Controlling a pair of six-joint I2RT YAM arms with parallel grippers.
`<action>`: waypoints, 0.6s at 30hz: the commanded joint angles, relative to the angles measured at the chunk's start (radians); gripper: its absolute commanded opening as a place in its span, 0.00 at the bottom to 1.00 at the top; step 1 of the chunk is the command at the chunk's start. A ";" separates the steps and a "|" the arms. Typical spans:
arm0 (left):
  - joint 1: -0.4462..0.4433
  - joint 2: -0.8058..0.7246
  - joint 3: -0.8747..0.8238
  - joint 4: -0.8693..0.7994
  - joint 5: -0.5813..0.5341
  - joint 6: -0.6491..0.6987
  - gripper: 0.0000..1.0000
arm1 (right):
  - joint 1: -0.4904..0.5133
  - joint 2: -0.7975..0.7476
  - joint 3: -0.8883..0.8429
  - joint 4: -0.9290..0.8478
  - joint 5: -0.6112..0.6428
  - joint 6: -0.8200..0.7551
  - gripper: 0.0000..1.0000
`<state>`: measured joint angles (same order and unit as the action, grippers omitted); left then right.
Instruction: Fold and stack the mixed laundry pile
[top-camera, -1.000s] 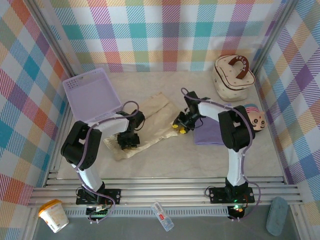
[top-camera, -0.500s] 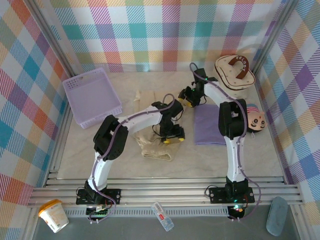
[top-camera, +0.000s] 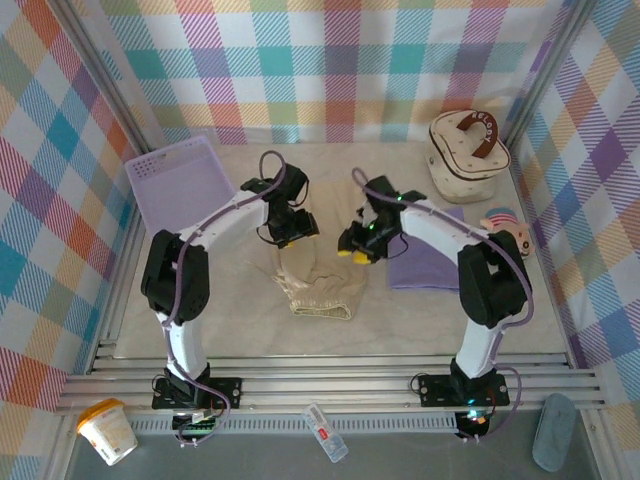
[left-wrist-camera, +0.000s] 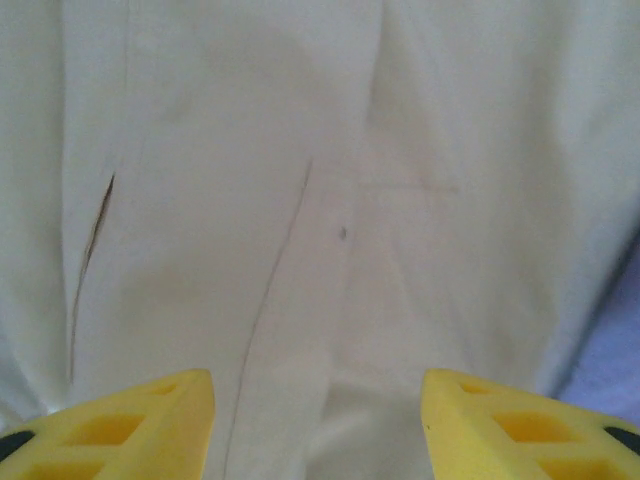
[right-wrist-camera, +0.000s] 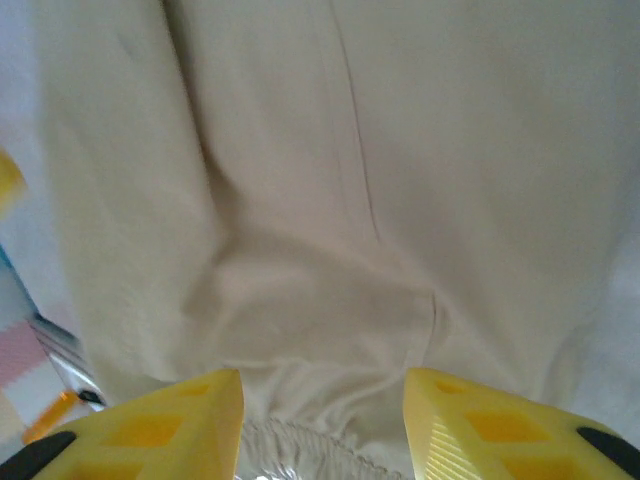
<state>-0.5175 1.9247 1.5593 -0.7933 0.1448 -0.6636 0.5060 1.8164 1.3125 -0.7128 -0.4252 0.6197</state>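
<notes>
Left claw (top-camera: 292, 222) parted over beige garment (top-camera: 322, 292) (rumpled, table centre) | right claw (top-camera: 355, 247) parted, same cloth below its fingers | purple T-shirt (top-camera: 425, 268) flat, just right

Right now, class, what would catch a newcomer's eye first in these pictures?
Bright plaid walls ring the table. At its centre lies a beige garment, with the left tool and right tool open over its middle. A folded lavender T-shirt lies to its right.
</notes>
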 joint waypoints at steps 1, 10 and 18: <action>-0.011 0.103 0.028 0.030 -0.055 0.037 0.57 | 0.008 0.038 -0.046 -0.021 -0.030 -0.016 0.46; -0.035 0.086 -0.092 -0.039 -0.028 -0.004 0.58 | -0.120 0.115 -0.066 -0.171 0.235 -0.141 0.44; -0.127 -0.018 -0.102 0.045 0.161 -0.169 0.60 | -0.224 0.087 0.124 -0.259 0.316 -0.221 0.42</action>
<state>-0.6277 1.9800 1.4117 -0.7673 0.2417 -0.7650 0.2790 1.9339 1.3510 -0.9039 -0.1658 0.4614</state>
